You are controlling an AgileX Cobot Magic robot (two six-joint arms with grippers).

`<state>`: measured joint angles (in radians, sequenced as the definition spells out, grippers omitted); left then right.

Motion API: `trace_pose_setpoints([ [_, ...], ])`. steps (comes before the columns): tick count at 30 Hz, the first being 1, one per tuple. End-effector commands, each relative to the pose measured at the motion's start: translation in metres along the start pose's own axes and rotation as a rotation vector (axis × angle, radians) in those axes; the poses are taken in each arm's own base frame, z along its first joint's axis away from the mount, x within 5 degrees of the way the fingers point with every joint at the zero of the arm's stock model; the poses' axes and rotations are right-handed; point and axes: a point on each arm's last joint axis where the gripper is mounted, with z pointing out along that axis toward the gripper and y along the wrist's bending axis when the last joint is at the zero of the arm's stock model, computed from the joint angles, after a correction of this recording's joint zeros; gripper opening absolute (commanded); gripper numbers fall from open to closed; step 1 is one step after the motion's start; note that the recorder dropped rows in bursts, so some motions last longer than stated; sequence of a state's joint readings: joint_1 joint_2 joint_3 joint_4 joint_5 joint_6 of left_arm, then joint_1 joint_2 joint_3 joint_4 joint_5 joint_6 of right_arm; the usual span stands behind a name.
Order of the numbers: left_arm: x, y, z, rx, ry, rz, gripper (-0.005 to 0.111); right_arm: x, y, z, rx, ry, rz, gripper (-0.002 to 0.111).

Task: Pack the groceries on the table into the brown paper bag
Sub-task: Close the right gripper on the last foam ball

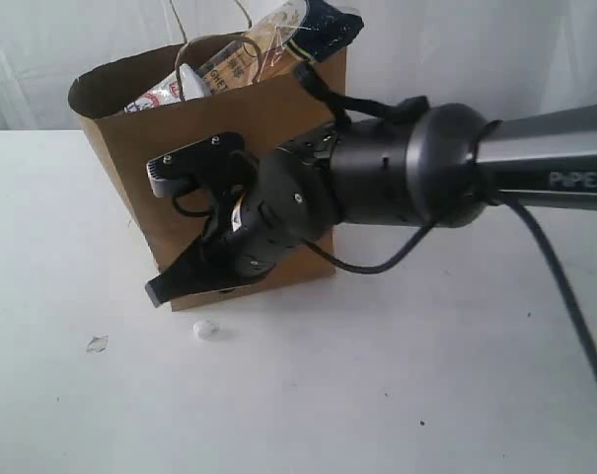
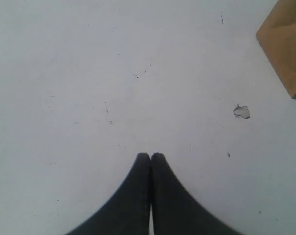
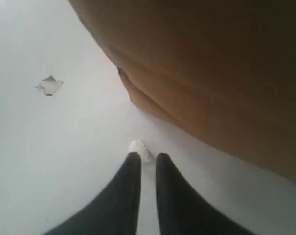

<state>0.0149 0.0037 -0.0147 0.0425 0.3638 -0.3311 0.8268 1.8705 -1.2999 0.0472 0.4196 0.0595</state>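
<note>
The brown paper bag [image 1: 130,168] stands upright on the white table [image 1: 426,375]. The spaghetti packet's dark blue end [image 1: 318,25] sticks out of its top, beside a labelled pouch [image 1: 224,69] and a white pack [image 1: 160,96]. My right gripper [image 1: 165,288] reaches across the bag's front, low at its left bottom corner. In the right wrist view it [image 3: 148,156] is open by a narrow gap with nothing in it, the bag wall [image 3: 211,73] close beside. My left gripper [image 2: 150,155] is shut and empty over bare table, the bag's corner [image 2: 284,44] far off.
A small white crumb [image 1: 205,329] lies on the table just ahead of the right fingertips, and shows as a white crumb [image 3: 140,148] in the right wrist view. A thin clear scrap [image 1: 97,344] lies farther left, seen as a scrap [image 2: 241,111] in the left wrist view.
</note>
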Motion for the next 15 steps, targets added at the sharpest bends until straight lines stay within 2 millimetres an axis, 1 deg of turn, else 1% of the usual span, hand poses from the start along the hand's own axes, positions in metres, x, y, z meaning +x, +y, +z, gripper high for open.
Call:
trace_pose_setpoints([
  [1, 0.006, 0.001, 0.002, 0.001, 0.035, -0.008, 0.0, 0.0, 0.002, 0.021, 0.0, 0.088, -0.009, 0.03],
  [2, 0.006, 0.001, 0.002, 0.001, 0.035, -0.008, 0.0, 0.0, 0.002, 0.024, 0.0, 0.102, -0.008, 0.035],
  [4, 0.006, 0.001, 0.002, 0.001, 0.035, -0.008, 0.0, 0.002, 0.003, 0.031, -0.011, 0.115, 0.017, 0.039],
  [10, 0.006, 0.001, 0.002, 0.001, 0.035, -0.008, 0.0, 0.006, 0.005, 0.054, -0.049, 0.089, 0.12, 0.039],
  [15, 0.006, 0.001, 0.002, 0.001, 0.035, -0.008, 0.0, 0.01, 0.003, 0.07, -0.04, 0.057, 0.122, 0.039],
])
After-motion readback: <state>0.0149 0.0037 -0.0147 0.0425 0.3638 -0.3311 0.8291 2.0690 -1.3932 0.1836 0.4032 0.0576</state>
